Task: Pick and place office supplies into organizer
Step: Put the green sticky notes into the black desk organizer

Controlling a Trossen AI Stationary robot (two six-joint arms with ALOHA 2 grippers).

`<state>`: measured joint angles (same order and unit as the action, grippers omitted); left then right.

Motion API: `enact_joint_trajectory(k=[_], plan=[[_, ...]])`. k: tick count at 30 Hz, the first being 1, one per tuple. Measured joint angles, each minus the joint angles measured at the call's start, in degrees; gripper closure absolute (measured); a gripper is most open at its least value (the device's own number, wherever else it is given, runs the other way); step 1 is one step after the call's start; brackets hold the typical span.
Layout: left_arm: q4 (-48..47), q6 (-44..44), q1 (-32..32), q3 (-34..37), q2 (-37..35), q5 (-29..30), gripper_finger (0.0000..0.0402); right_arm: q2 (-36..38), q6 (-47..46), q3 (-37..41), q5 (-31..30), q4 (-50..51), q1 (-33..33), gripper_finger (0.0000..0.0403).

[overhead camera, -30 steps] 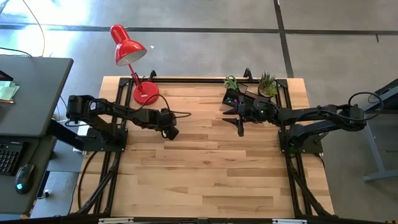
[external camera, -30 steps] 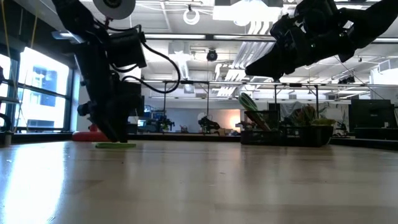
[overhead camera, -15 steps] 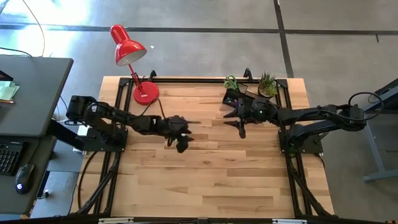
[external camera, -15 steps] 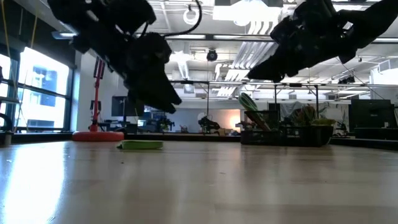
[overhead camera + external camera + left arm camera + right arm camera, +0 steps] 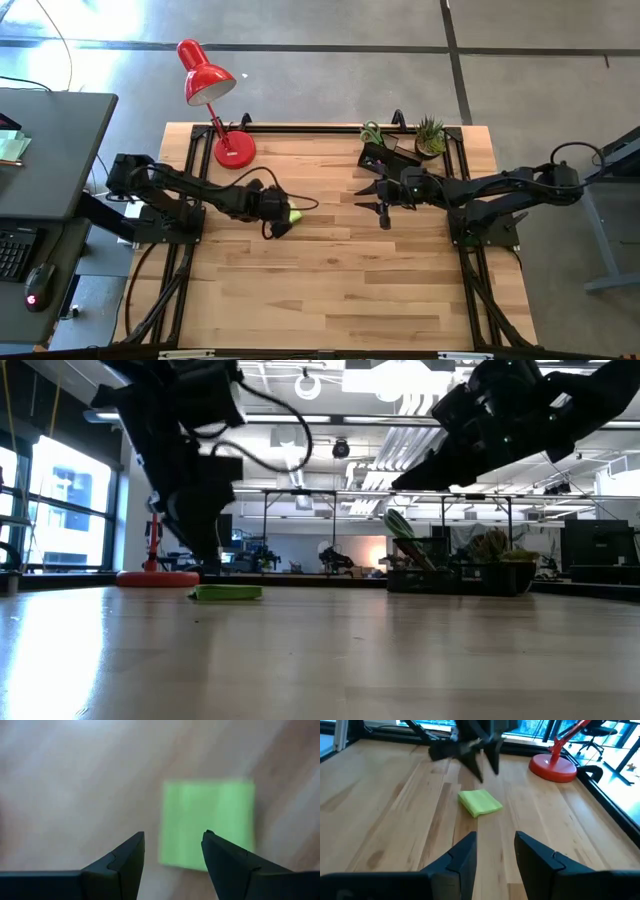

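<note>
On the table, a yellow-green sticky-note block lies flat just beside the left claw, which hangs open and empty. Light, thin and stiff-edged, it probably wants pinching across opposite sides. Nearby, the right claw waits part-open, holding nothing.

The yellow-green sticky-note block is lying flat on the worktop, left of the middle. It is a thin square pad. The black wire-mesh organizer is sitting far back on the right side of the worktop. The green-handled scissors are standing up inside the organizer, tilted a little.
</note>
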<state>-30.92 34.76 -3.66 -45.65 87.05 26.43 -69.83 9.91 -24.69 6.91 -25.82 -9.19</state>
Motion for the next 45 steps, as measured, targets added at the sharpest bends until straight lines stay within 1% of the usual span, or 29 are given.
enact_joint_trajectory(k=[2,4,6,8,10,12,18,20,22,24,25,27,29,31,32,33,35,38,40,42,45], plan=[[1.04,-0.51,-0.09,1.27,1.12,-3.95,0.0218,-1.04,-0.63,0.0,0.13,-1.5,0.0,0.0279],[3.5,-2.23,-0.09,1.26,2.99,-5.85,0.0218,-2.09,-0.45,0.0,0.1,-1.57,0.0,0.0279],[3.9,-3.39,-0.11,1.27,4.32,-6.3,0.0218,-4.01,2.14,-0.02,-1.17,-2.62,0.55,0.0279],[6.12,-4.41,-0.11,1.28,5.91,-6.42,0.0218,-5.52,5.94,0.02,-3.91,-1.6,1.77,0.0279],[8.64,-6.24,-0.11,1.25,6.83,-6.38,0.0218,-7.76,10.26,-0.09,-5.99,-2.72,3.48,0.0279],[12.94,-8.53,-0.11,1.23,7.93,-7.46,0.0218,-9.41,14.02,-0.27,-7.66,-3.41,5.1,0.0279],[25.49,-13.61,-0.07,0.8,8.05,-15.17,0.0218,-14.04,20.68,-3.25,-12.87,-3.65,8.91,0.0279],[26.24,-14.56,-0.04,-0.09,8.06,-17.38,0.0218,-15.81,22.41,-4.27,-14.37,-3.13,9.94,0.0279],[24.76,-15.7,-0.05,-1.31,8.04,-19.31,0.0218,-16.84,23.67,-4.66,-15.54,-2.8,10.87,0.0279],[19.83,-16.08,-0.06,-2.4,7.84,-19.37,0.0218,-18.4,24.69,-5.62,-15.53,-3.04,11.66,0.0279],[16.02,-15.87,-0.04,-2.86,7.65,-18.21,0.0218,-18.9,24.92,-5.77,-15.55,-3.0,12.24,0.0279],[10.34,-14.39,-0.02,-3.61,7.66,-13.35,0.0218,-20.65,25.07,-6.83,-15.52,-2.8,13.29,0.0279],[5.57,-11.92,-0.09,-3.53,7.66,-7.23,0.0218,-22.11,25.1,-7.95,-15.49,-2.66,14.51,0.0279],[4.95,-9.66,-0.75,-2.98,7.75,-3.12,0.0218,-24.39,25.8,-10.27,-15.47,-2.71,15.6,0.0279],[5.59,-9.11,-1.02,-2.64,7.73,-2.51,0.0218,-25.2,26.25,-11.26,-15.6,-2.37,16.11,0.0279],[7.39,-8.96,-1.43,-2.2,7.73,-2.86,0.0218,-26.31,26.58,-12.62,-16.05,-1.59,16.51,0.0279],[11.03,-9.32,-2.14,-1.47,7.75,-5.52,0.0218,-28.75,26.58,-16.0,-17.21,0.72,17.04,0.0279],[16.02,-10.65,-1.94,-1.07,8.34,-8.32,0.0218,-32.26,26.58,-21.61,-18.2,8.88,17.14,0.0279],[17.16,-11.2,-1.75,-0.95,8.98,-9.09,0.0218,-34.29,26.6,-24.55,-19.41,14.32,17.0,0.0279],[17.46,-11.34,-1.88,-0.94,9.84,-10.46,0.0218,-36.56,27.18,-27.24,-21.27,16.56,16.98,0.0279],[18.5,-11.31,-1.97,-1.18,11.56,-10.79,0.0218,-38.83,29.6,-29.55,-23.25,18.31,16.99,0.0279]])
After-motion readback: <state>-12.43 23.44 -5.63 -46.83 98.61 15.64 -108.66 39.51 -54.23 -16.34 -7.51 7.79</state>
